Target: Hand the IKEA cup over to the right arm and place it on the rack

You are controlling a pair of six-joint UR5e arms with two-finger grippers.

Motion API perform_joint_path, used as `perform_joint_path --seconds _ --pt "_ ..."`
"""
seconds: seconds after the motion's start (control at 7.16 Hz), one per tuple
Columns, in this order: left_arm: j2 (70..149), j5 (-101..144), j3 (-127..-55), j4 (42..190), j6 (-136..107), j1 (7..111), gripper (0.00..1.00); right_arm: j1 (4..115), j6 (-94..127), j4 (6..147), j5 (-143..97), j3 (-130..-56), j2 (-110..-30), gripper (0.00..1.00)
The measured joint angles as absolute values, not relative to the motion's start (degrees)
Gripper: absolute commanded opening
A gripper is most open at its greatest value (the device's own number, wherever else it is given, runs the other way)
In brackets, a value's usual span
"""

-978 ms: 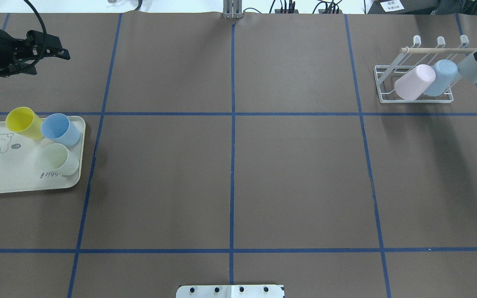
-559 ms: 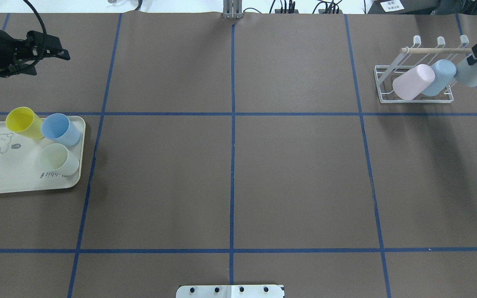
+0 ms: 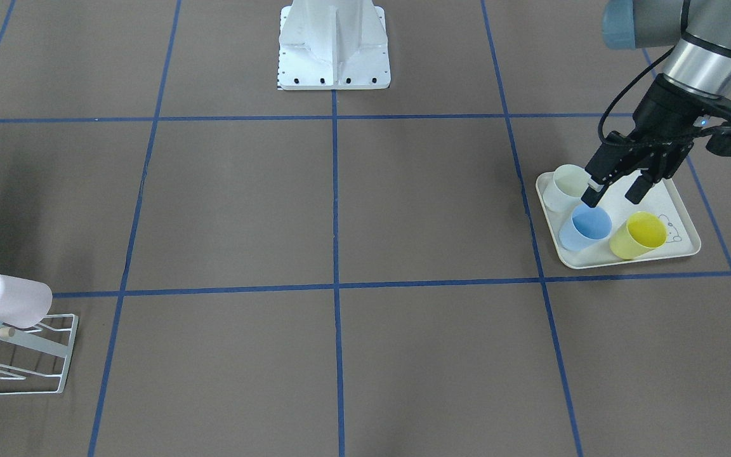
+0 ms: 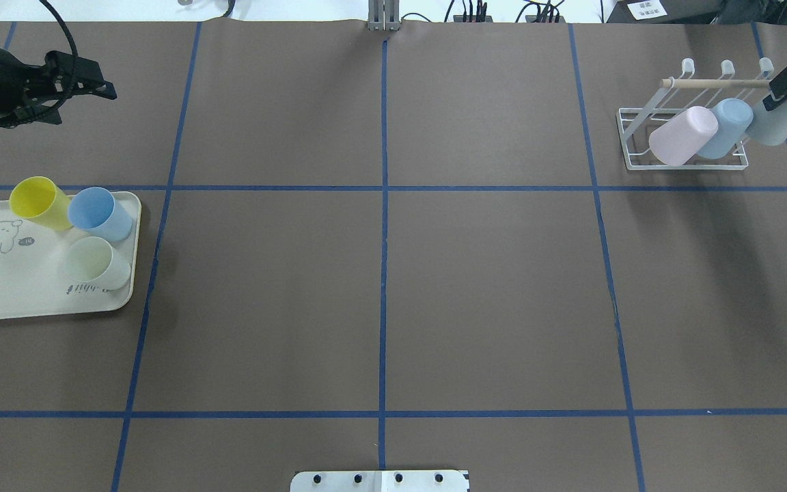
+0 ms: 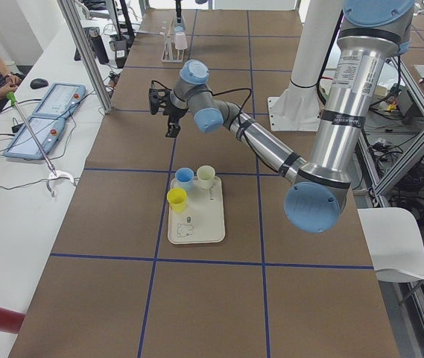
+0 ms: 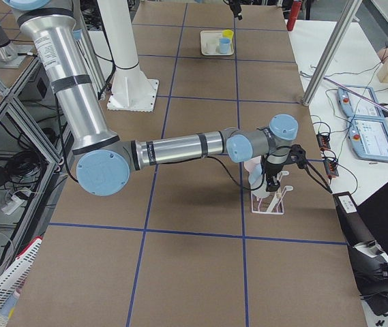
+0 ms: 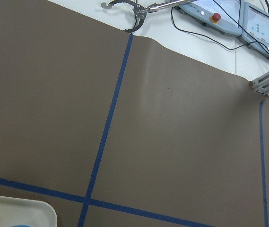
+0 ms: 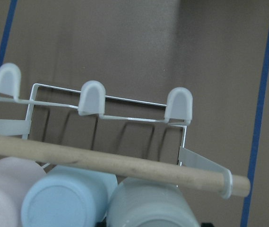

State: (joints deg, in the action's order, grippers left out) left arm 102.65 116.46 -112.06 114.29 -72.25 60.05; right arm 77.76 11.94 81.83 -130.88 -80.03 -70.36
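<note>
The right gripper (image 4: 781, 89) is closed on the bottom end of the grey-green cup (image 4: 779, 121), which hangs tilted, mouth down, at the 3 o'clock end of the rack (image 8: 91, 97). Whether it already rests on the wire cannot be told. Just beside it at 9 o'clock leans a pale-blue cup (image 4: 725, 126), and next along a pink cup (image 4: 684, 135), both tilted the same way on the rack. The wooden rod (image 8: 101, 163) runs across just above all three cup bottoms in the wrist view. The rack sits at about 2 o'clock on the bench (image 4: 380, 273), a brown surface crossed by blue tape lines. Well apart, the left gripper (image 3: 614, 190) is held above the bench with its fingers spread and nothing between them. At 9 o'clock on the bench lies a cream tray (image 4: 38, 301) carrying a yellow cup (image 4: 39, 201), a mid-blue cup (image 4: 100, 213) and a whitish cup (image 4: 98, 263), all standing mouth up and close together.
</note>
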Motion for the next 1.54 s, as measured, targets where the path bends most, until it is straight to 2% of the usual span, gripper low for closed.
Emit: perform_joint_path --seconds 0.42,0.98,1.54 --pt "101.7 116.4 -112.1 114.0 -70.7 60.1 1.0 77.0 12.3 81.8 -130.0 -79.6 -69.9 0.99" --pt "91.8 114.6 -111.4 112.8 -53.4 60.3 1.0 77.1 13.0 81.8 -132.1 -83.2 -70.9 0.99" --pt "89.9 115.2 -103.5 113.1 -50.9 60.1 0.97 77.2 17.7 81.8 -134.8 -90.0 -74.4 0.99"
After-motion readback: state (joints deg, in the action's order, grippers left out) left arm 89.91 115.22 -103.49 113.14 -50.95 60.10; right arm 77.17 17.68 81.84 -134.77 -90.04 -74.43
